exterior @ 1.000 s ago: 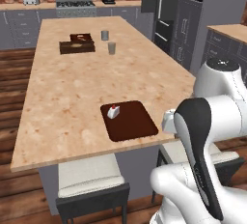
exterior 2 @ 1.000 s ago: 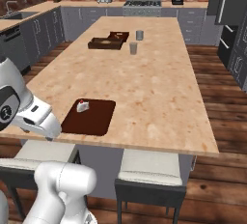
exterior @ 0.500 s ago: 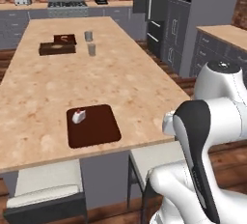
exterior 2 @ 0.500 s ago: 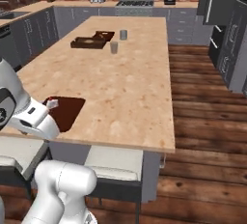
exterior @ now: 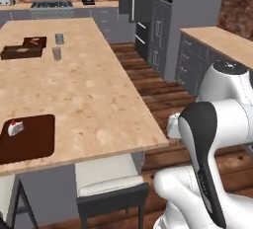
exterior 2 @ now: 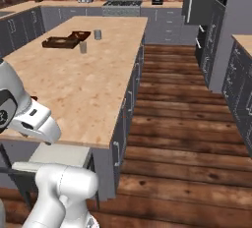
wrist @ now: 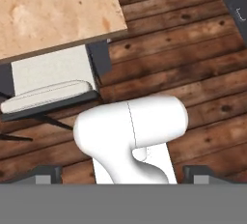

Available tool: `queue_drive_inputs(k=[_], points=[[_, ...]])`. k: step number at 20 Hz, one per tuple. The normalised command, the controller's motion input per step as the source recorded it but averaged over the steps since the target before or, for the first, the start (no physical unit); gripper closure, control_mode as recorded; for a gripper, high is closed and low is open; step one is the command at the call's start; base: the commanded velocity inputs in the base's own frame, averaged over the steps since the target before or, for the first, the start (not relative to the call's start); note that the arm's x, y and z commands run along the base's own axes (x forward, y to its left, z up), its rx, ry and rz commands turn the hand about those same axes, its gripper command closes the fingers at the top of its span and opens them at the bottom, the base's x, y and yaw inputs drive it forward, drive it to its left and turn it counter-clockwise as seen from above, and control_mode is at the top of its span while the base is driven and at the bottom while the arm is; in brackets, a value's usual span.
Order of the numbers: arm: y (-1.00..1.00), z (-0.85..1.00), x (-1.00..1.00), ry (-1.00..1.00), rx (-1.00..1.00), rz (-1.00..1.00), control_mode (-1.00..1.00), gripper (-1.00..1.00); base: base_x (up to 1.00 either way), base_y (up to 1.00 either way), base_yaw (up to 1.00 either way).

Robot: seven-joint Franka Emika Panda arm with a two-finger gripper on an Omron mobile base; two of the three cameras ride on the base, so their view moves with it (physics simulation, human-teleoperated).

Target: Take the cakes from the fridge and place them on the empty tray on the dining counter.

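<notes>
The base is driving, and both base views are shifting with it. In the left base view, the empty tray [exterior: 25,138] has slid from the lower centre of the frame to the lower left edge, and the fridge [exterior: 163,20] is now filling the upper centre-right. This is camera travel, not movement of the tray. One white cake [exterior: 15,127] with a red top is sitting on the tray near its upper left corner. The dark chocolate cake cannot be identified in these frames. Judgement: the first cake is delivered, and the robot is turning away from the dining counter [exterior: 84,85] toward the fridge to fetch the second one.

In the right base view, the fridge [exterior 2: 206,1] is standing at the upper right, beyond the wooden floor [exterior 2: 182,124], and its doors are standing open. The thicker box-like tray [exterior 2: 61,40] and two small cups [exterior 2: 90,41] are resting at the far end of the counter, well apart from the empty tray.

In the hand view, the gripper [wrist: 123,172] is pointing down at the floor beside a white-cushioned stool [wrist: 46,85] in the left of the frame. Its jaws are spread wide, with both tips far apart at the bottom edge. It is holding nothing and touching nothing.
</notes>
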Motion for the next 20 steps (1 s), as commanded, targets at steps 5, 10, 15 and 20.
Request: queue_drive_inputs(k=[5,10,15,20], points=[[0.00,0.00,0.00,0.00,0.00,0.00,1.00,-1.00,0.17,-1.00,0.00],[0.00,0.00,0.00,0.00,0.00,0.00,1.00,-1.00,0.71,-0.99,0.00],[0.00,0.00,0.00,0.00,0.00,0.00,1.00,-1.00,1.00,-0.54,0.04],[0.00,0.00,0.00,0.00,0.00,0.00,1.00,-1.00,1.00,-0.19,0.02]])
